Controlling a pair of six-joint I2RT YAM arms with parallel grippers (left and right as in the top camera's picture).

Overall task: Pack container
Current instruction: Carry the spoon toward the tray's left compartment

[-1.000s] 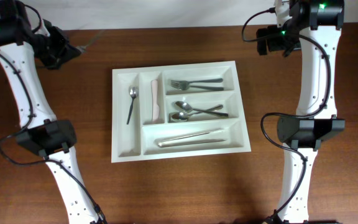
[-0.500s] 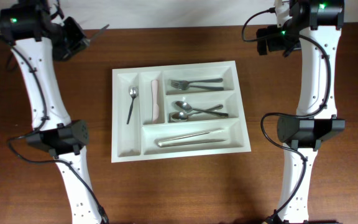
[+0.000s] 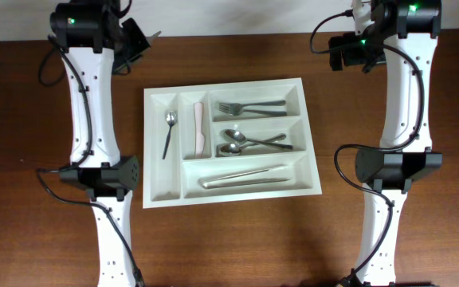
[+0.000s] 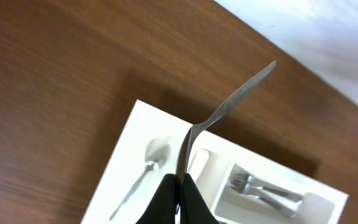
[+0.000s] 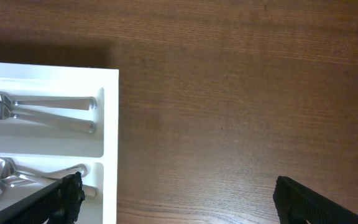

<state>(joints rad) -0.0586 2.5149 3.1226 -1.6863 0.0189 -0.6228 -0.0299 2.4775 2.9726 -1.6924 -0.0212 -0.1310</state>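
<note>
Left arm has swung in from the far left toward the container (image 3: 159,179), which lies in the middle of the surface (image 3: 237,239). Its end effector (image 4: 179,182) is closed on a metal utensil (image 4: 229,107), not yet placed. Right end effector (image 5: 179,202) stands open and empty. Every compartment already holds cutlery (image 3: 249,142), so packing seems nearly done.
</note>
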